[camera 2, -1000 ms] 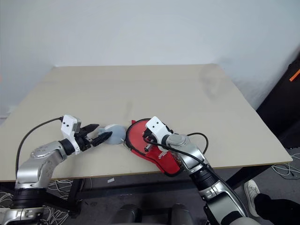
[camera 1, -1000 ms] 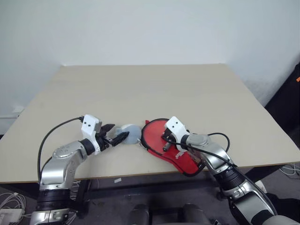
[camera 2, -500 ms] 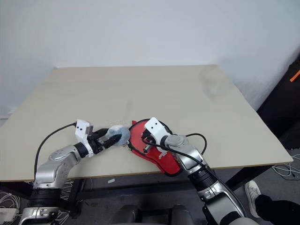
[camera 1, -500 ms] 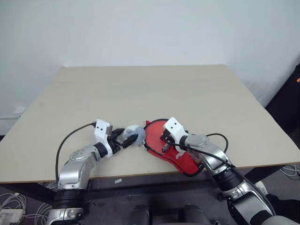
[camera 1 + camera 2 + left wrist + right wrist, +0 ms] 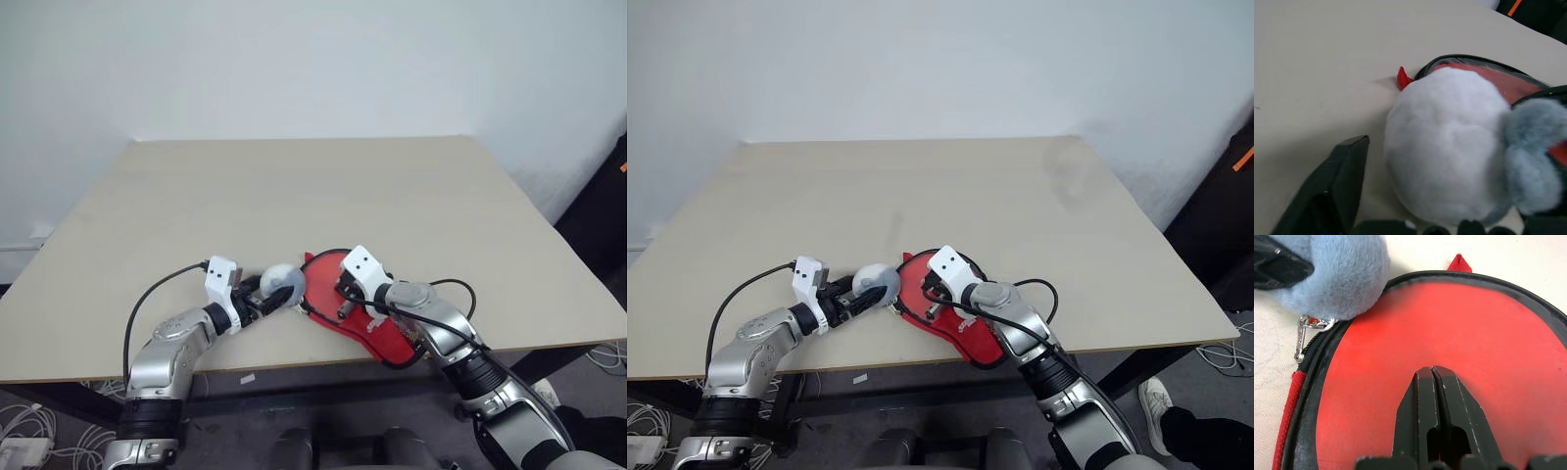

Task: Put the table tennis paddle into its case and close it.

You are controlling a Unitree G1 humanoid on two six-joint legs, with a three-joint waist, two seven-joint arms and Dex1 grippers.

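- Case [image 5: 343, 308] lies at the table's [image 5: 294, 186] near edge.
- Right gripper [image 5: 1433, 374], clenched, presses the case's red face.
- Left gripper [image 5: 272, 296] straddles a fluffy pompom [image 5: 1449, 152] beside the case's left edge; whether it pinches the pompom, I cannot tell.

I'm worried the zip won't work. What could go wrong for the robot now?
1. The fluffy ball on the zip is soft, so the open left pincer might squash it and slip off.
2. The right pincer presses the case with shut tips only, so a tug could slide or swing the case.
3. The small metal clip might twist or snag.
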